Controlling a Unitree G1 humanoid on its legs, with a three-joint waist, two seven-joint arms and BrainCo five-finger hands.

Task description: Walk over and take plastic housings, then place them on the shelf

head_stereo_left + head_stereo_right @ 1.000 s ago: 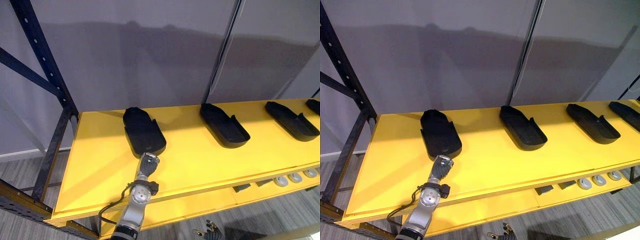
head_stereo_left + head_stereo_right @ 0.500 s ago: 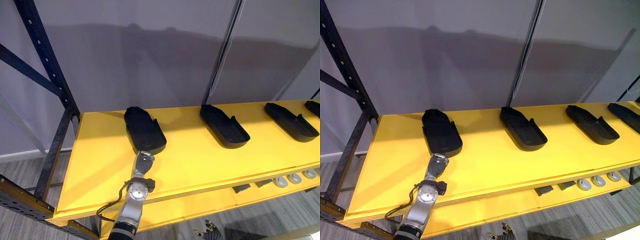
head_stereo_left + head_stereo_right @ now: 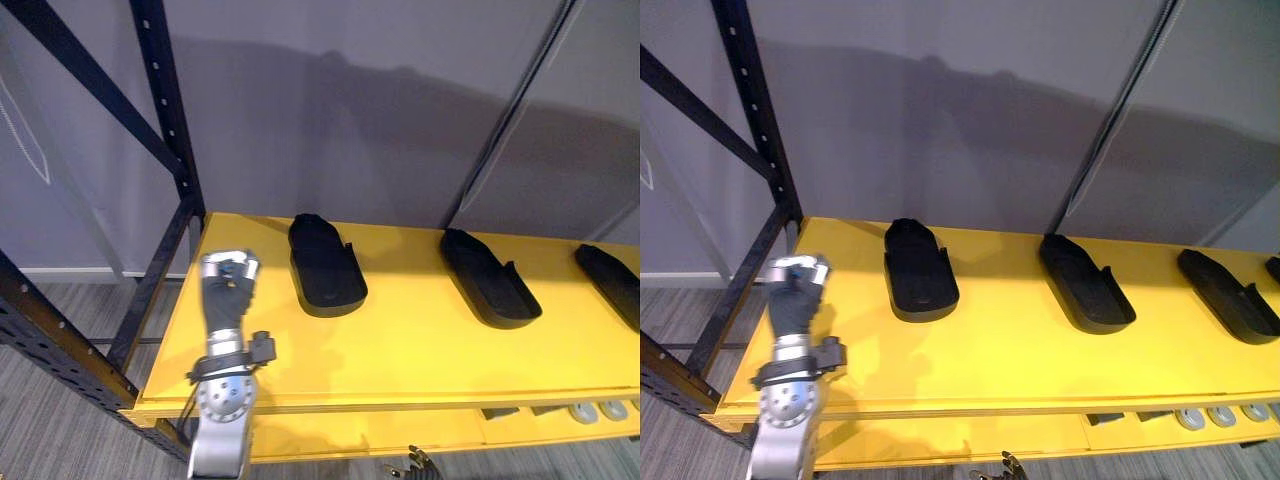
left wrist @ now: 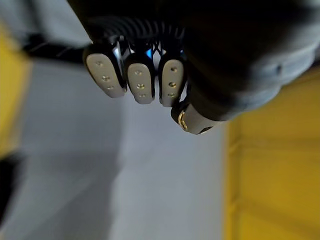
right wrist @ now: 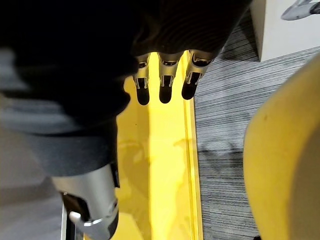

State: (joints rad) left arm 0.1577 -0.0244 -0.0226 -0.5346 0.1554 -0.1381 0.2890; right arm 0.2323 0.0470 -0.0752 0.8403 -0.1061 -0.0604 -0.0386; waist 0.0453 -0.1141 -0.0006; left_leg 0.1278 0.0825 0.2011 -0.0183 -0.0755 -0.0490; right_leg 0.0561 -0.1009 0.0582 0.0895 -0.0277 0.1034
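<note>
Your left robot hand [image 3: 228,288], lower left, is clenched and empty. Housings [image 3: 325,268] lie spaced along the shelf [image 3: 420,345], so each has room.

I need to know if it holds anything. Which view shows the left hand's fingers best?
The left wrist view: it sees the left hand from close by, its fingers curled round nothing. Both eye views show that hand from behind, as a fist at the yellow shelf's left end, beside the nearest plastic housing.
</note>
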